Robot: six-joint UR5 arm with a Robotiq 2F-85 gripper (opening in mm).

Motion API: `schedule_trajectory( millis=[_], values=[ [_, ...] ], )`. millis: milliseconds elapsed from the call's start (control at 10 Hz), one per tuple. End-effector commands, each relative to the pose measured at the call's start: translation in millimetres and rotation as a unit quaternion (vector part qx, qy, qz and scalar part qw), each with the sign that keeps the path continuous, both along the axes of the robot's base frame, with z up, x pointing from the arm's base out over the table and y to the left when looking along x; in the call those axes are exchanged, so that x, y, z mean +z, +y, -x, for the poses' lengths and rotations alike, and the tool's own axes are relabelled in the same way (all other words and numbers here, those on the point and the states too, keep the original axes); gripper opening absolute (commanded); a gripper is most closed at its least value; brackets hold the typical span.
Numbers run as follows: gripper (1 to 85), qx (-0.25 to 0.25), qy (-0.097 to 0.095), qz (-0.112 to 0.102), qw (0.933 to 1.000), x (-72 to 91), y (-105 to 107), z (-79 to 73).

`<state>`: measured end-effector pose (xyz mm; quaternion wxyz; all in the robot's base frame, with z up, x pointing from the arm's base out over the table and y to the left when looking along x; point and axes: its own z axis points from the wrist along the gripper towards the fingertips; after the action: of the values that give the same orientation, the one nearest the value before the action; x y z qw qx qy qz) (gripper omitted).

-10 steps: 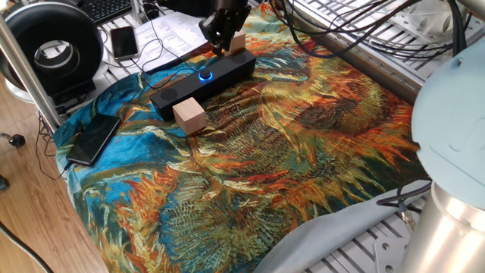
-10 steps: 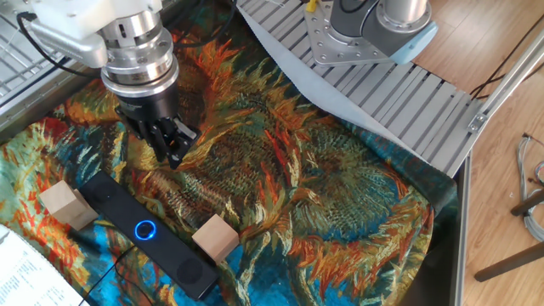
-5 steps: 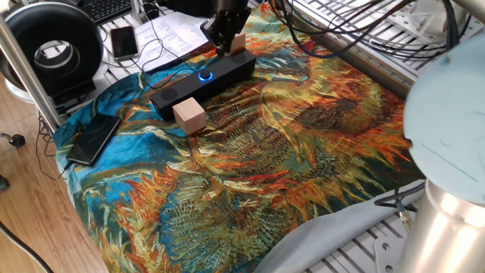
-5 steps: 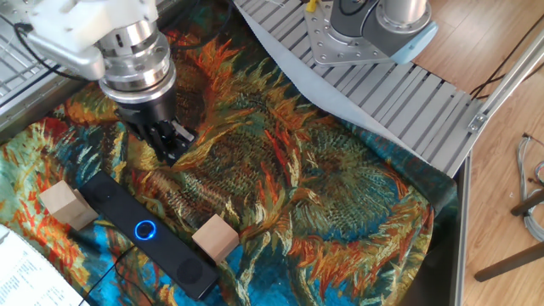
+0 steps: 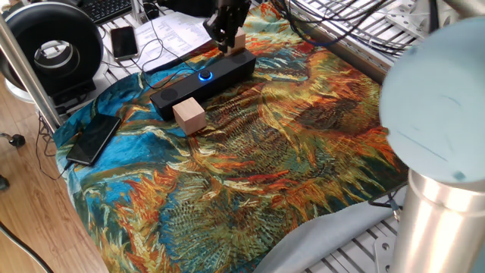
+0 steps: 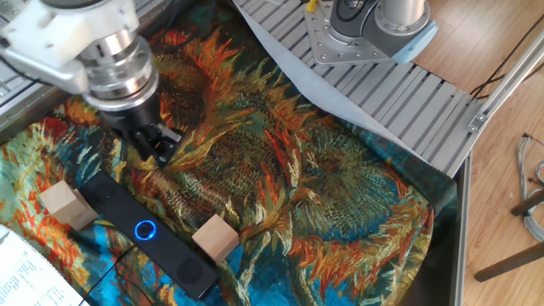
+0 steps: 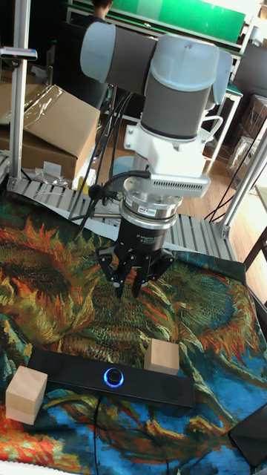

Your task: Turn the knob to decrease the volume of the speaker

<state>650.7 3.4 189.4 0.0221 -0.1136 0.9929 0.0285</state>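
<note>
The speaker point(image 5: 203, 82) is a long black bar lying across the sunflower cloth, also seen as the speaker point(image 6: 161, 246) and the speaker point(image 7: 67, 371). The knob point(image 5: 205, 74) glows blue on its top; the knob point(image 6: 145, 229) and the knob point(image 7: 113, 377) show the same ring. My gripper point(image 7: 127, 289) hangs above the cloth in front of the speaker, pointing down and touching nothing. Its fingers stand a narrow gap apart with nothing between them. The gripper point(image 6: 161, 151) and the gripper point(image 5: 225, 42) are clear of the knob.
A tan wooden cube point(image 5: 189, 115) sits against the speaker's front side, another cube point(image 5: 239, 42) behind it near the gripper. A black phone point(image 5: 95, 138) lies at the cloth's left edge. Cables and papers lie beyond. A metal rail frame point(image 6: 399, 93) borders the cloth.
The gripper has drifted a little towards the far side of the table, away from the knob. The arm's large grey joint has swung further into the first fixed view.
</note>
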Motion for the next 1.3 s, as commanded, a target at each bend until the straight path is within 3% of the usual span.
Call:
schedule_trajectory(
  millis=[0, 200, 500, 900, 1200],
  values=[
    [35.7, 0.014, -0.008, -0.013, 0.9998, -10.8, 4.3, -20.6],
    [35.7, 0.016, -0.015, -0.003, 0.9998, -18.5, 1.3, -30.7],
    [39.0, 0.022, -0.027, -0.009, 0.9994, -35.1, 6.3, -44.2],
    [39.0, 0.017, -0.038, 0.000, 0.9991, -49.8, 9.7, -65.9],
    [39.3, 0.029, -0.042, -0.022, 0.9985, -55.3, 20.5, -74.3]
  ],
)
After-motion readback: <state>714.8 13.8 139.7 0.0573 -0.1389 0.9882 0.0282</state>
